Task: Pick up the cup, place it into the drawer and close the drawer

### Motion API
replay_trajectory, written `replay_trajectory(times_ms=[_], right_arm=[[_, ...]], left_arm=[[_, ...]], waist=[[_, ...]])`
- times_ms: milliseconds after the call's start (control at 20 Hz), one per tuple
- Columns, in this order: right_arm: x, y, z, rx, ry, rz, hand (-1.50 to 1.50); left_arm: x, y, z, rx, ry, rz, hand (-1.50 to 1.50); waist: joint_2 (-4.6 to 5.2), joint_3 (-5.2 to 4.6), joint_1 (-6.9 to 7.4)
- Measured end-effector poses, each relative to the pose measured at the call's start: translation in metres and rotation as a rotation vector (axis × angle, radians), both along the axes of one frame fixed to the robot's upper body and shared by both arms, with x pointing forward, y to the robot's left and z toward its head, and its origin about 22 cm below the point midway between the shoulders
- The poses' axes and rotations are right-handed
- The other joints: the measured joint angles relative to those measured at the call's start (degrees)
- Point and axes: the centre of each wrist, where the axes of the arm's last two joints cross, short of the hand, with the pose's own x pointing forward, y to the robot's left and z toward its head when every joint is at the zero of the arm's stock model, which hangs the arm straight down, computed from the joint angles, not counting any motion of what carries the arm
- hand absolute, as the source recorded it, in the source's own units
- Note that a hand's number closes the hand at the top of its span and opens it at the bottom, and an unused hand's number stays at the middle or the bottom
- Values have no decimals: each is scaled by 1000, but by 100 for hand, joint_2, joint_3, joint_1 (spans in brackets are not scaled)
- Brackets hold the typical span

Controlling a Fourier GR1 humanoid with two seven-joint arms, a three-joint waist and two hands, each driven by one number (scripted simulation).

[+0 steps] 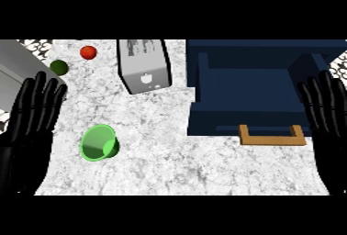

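- head view: the cup (99,143) is green and lies tipped on the table (176,156), its mouth turned up and toward the left, its base toward the right. it sits just right of the left hand (30,114) and below its fingers (42,94).
- the left hand's fingers are straight and apart, holding nothing. the right hand (328,112) at the view's right edge is the same, flat and bare, beside the drawer (247,87).
- the drawer stands open, dark blue, with a wooden handle (271,136) at its front, well right of the cup and just left of the right fingers.
- the cup looks light, stiff and smooth, so likely slippery and prone to roll on its side.
- best hold, i judge: fingers wrapped round the wall near the rim, thumb opposite.
- beyond the left fingers lie a dark green fruit (59,67) and a red fruit (88,52); a toaster (143,64) stands farther right.
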Motion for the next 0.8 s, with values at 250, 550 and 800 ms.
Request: replay_trajectory(times_ms=[250,550,800], right_arm=[[1,3,-7,21,25,-3,-150],[3,2,-5,77,94,61,-150],[10,-3,-4,83,118,74,-150]], left_arm=[[-4,12,-2,7,-21,-7,-150],[-2,0,-20,-125,42,-47,-150],[3,-5,-23,-167,65,-62,-150]], waist=[[-48,0,-39],[-62,-1,-61],[-64,0,-59]])
